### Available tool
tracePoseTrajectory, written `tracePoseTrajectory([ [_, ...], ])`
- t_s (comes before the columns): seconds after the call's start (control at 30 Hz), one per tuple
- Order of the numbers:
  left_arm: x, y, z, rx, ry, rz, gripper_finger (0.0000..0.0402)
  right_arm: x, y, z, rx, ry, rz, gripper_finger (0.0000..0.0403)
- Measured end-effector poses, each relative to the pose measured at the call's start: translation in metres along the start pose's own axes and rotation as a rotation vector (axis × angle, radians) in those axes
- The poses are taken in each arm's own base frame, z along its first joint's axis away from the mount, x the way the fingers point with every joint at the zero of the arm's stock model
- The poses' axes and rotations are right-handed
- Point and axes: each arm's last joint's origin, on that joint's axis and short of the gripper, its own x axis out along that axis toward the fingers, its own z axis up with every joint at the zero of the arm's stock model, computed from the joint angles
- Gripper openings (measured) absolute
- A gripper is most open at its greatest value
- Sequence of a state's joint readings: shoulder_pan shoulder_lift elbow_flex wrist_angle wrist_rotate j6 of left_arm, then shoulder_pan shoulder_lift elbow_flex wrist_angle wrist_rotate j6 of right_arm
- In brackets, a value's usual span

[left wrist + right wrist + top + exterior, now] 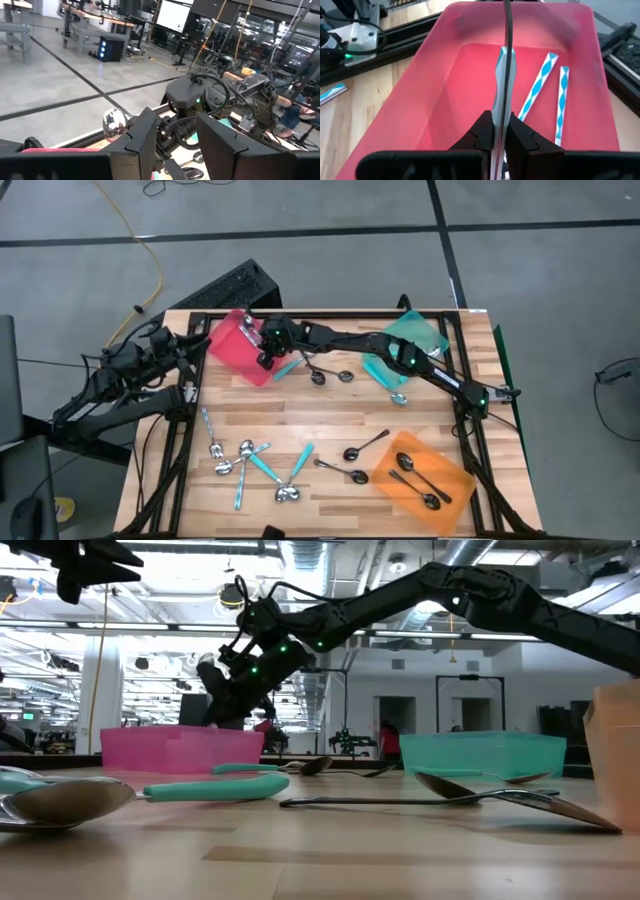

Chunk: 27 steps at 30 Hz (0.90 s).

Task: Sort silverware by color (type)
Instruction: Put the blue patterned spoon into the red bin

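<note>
A red tray (236,345) stands at the table's far left. Two teal-handled spoons (540,85) lie inside it. My right gripper (268,352) reaches over the tray's right side, slanting down, and is shut on another teal-handled spoon (501,75) of the silverware. A shiny spoon bowl (114,124) shows above the tray's edge in the left wrist view. My left gripper (175,145) waits open and level above the table's left edge, holding nothing. My right gripper pinches the teal-handled spoon by its handle (498,112) between its two fingers. The spoon stands on edge and runs forward along the fingers, out over the inside of the red tray. The fingers slant down from the table's right. I cannot tell whether the spoon's far end touches the tray.
A teal tray (415,332) stands at the far right. An orange tray (425,478) with black spoons is at the near right. Loose silver and teal-handled spoons (250,465) lie near left, black spoons (362,448) near the middle, and more spoons (330,375) beside the red tray.
</note>
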<state>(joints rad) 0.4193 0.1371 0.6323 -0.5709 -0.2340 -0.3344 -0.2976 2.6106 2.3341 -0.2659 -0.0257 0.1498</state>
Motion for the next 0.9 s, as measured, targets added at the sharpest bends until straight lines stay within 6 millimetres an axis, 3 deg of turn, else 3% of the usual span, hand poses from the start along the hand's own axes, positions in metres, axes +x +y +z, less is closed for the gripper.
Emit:
tracePoseTrajectory([
  [0.9, 0.0000, 0.0012, -0.0020, 0.013, 0.017, 0.023, 0.0122, 0.0055, -0.0028, -0.0051, -0.024, -0.008, -0.057, 0.0060],
])
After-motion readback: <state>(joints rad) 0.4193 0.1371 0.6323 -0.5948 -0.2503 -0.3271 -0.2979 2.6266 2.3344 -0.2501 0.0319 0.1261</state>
